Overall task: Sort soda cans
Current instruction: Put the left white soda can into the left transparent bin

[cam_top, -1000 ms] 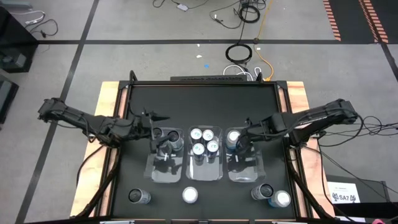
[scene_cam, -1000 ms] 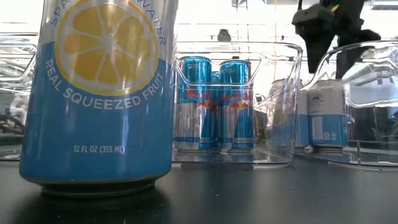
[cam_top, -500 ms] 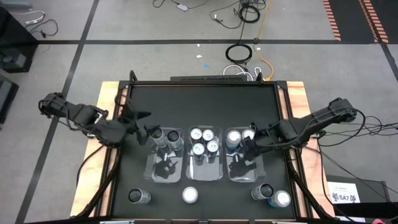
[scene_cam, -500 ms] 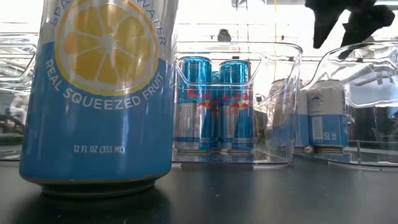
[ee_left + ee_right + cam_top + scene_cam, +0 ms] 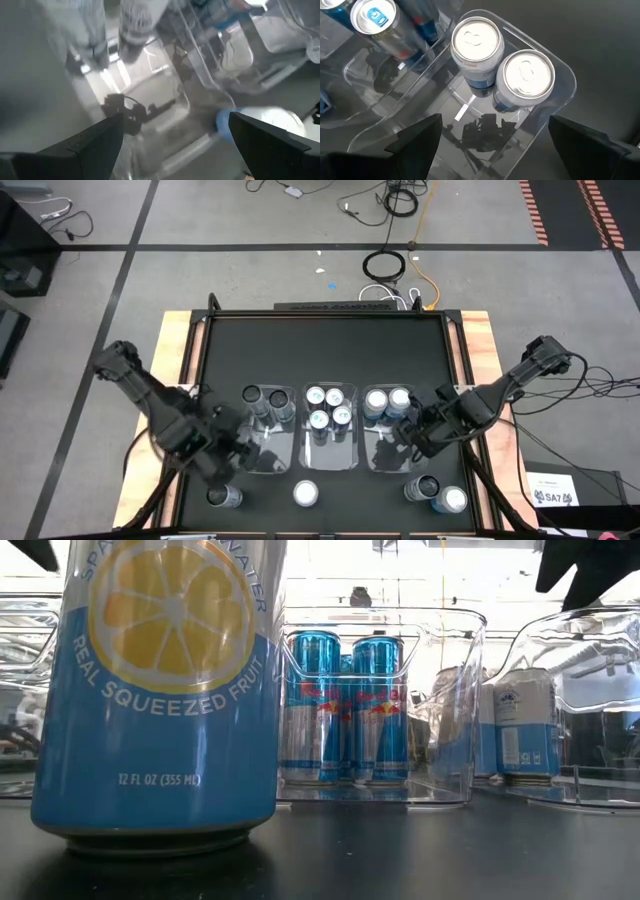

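Three clear bins (image 5: 329, 462) side by side mid-table: two dark cans (image 5: 266, 400) at far end of left bin, four blue-and-silver cans (image 5: 328, 406) in middle bin, two white-topped cans (image 5: 501, 62) at far end of right bin, near halves of outer bins bare. Left gripper (image 5: 170, 150) fingers apart, empty, above near end of left bin; right gripper (image 5: 492, 150) fingers apart, empty, above bare near half of right bin. Loose cans along near table edge (image 5: 330, 525): one front-left (image 5: 224, 497), one centre (image 5: 306, 494), two front-right (image 5: 438, 494); far half of table open.
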Tool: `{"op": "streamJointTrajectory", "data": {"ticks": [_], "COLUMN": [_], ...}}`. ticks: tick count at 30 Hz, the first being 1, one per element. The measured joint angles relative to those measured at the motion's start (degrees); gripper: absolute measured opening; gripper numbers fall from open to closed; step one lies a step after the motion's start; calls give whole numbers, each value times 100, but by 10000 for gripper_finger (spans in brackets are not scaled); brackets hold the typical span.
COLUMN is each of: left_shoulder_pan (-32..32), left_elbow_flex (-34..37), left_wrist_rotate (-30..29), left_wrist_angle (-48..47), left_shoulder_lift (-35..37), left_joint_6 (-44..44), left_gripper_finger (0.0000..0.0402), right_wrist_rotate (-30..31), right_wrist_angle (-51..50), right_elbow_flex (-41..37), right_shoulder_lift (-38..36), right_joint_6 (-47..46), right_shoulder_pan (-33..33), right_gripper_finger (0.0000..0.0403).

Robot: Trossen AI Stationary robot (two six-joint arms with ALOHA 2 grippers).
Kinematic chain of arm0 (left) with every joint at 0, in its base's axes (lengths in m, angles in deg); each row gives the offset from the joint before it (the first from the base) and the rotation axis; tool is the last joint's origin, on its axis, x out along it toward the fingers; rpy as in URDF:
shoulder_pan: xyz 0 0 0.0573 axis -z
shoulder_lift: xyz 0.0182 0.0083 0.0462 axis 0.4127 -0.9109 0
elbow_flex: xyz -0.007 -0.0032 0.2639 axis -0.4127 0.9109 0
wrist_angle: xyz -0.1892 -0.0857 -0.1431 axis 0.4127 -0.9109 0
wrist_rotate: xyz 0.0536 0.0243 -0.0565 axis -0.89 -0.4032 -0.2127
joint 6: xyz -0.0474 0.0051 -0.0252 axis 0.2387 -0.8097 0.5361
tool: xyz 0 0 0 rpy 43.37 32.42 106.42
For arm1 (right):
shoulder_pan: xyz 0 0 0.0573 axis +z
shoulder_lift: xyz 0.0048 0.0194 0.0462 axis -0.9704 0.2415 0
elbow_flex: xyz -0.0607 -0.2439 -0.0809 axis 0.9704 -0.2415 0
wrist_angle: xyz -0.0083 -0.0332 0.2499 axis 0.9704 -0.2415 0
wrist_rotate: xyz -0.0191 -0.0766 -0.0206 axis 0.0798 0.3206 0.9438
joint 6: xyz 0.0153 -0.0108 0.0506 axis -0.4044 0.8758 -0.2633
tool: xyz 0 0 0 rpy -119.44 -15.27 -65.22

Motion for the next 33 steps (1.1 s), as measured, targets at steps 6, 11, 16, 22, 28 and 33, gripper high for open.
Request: {"op": "streamJointTrajectory", "data": {"ticks": [6,11,16,22,28,33], "left_shoulder_pan": [899,1472,1706,1848,1857,1857], "left_elbow_flex": [-958,-1736,-2079,-2091,-2091,-2089], "left_wrist_rotate": [22,204,797,1099,1006,695], "left_wrist_angle": [-948,-1619,-1911,-1805,-1782,-1702], "left_shoulder_lift": [-535,-1016,-1177,-1177,-1175,-1175], "left_joint_6": [1410,1830,1822,1804,1620,1464], "left_gripper_finger": [364,364,364,364,364,364], "right_wrist_rotate": [93,57,-270,-670,-662,-661], "right_wrist_angle": [29,35,73,666,1257,1291], "right_elbow_flex": [0,0,0,0,0,-2], "right_shoulder_lift": [1,1,3,33,171,370], "right_joint_6": [-249,-720,-1347,-2098,-2052,-1892], "right_shoulder_pan": [156,311,477,710,939,1161], "right_gripper_finger": [359,359,359,359,359,359]}}
